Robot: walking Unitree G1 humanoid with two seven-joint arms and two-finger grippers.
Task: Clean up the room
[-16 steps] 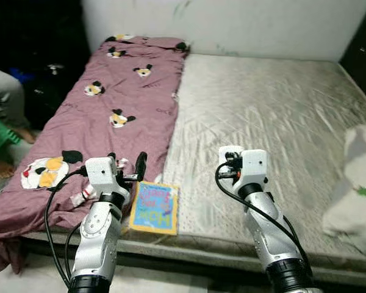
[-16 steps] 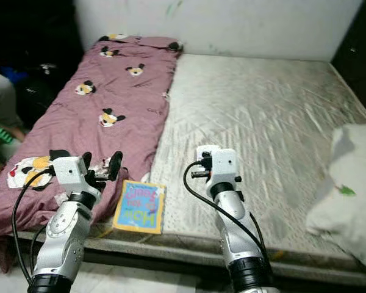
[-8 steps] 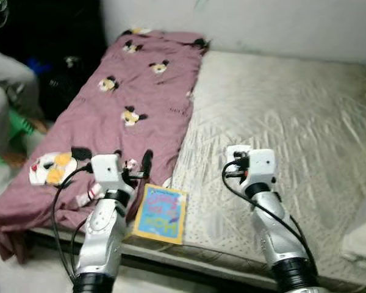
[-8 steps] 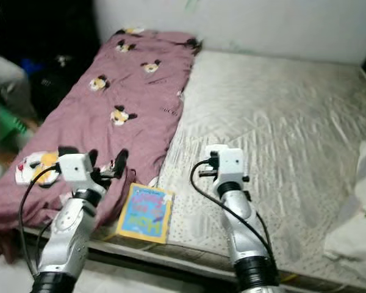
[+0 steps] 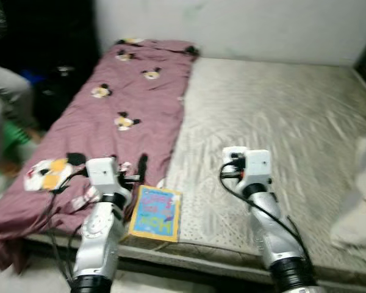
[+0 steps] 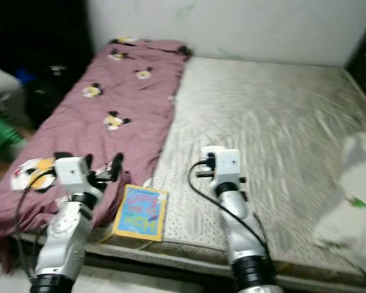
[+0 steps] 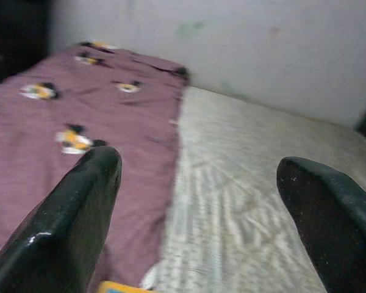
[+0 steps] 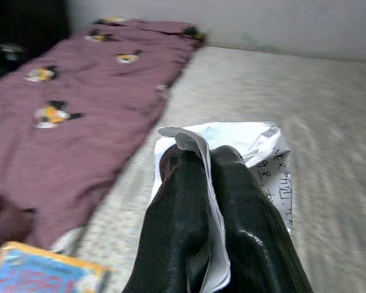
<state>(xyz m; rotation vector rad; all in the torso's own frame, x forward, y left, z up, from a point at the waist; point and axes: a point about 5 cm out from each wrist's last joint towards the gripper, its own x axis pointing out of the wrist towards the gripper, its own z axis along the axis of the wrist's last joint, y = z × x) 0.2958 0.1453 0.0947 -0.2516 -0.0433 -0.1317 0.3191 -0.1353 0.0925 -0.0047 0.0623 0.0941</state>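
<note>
While the left gripper (image 7: 198, 201) hovers wide apart and empty over the bed (image 5: 280, 116), the right gripper (image 8: 215, 183) pinches thin, crumpled printed paper (image 8: 265, 152).

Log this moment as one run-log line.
left gripper: open, above blanket edge | right gripper: shut on paper over mattress | book: at bed's front edge

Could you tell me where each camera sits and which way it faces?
Left eye: on the head, looking down at the bed; both arms show, left tool by the book.
Right eye: same scene, slightly offset.
Left wrist: along the open left tool toward the blanket and wall.
Right wrist: along the right tool, shut on paper.
All share blanket and bed.
</note>
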